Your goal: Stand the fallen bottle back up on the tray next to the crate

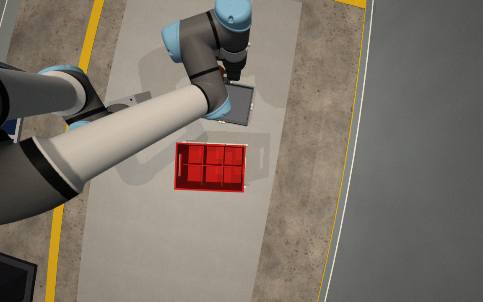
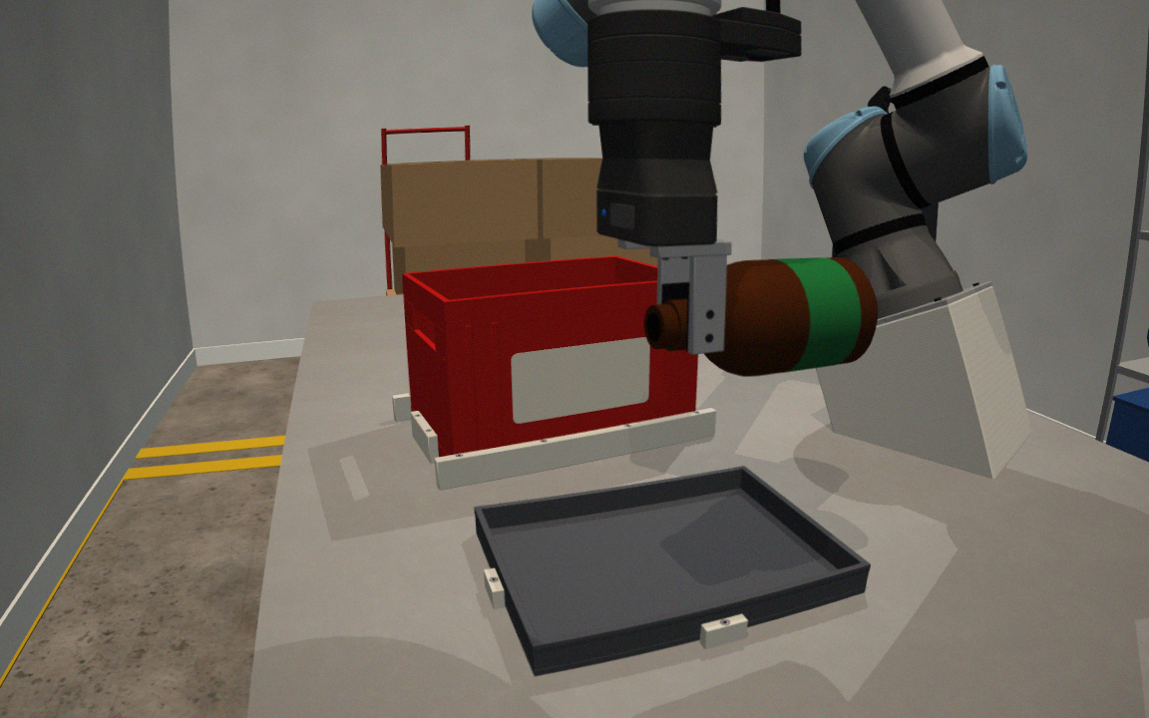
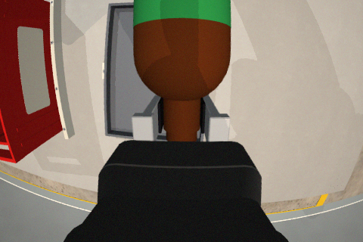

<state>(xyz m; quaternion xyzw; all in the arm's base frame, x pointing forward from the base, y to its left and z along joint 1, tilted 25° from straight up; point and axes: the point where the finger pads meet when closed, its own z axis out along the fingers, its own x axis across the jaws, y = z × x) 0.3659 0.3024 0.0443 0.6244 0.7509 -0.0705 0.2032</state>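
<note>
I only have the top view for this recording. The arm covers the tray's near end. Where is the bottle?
Observer: The claw holds the brown bottle by its neck, in the air above the dark tray.
Operator: Upright yet?
Observer: No, it lies roughly level, base toward the arm's white pedestal.
Operator: Anything in the tray?
Observer: Only the bottle's shadow shows in it.
Operator: And the crate?
Observer: The red crate stands behind the tray, apart from it.

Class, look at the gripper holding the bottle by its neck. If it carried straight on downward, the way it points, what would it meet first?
Probably the dark tray. The gripper points straight down, jaws shut on the neck of the brown bottle, held sideways in the air. Depth is uncertain; the tray's far edge or the table is possible.
</note>
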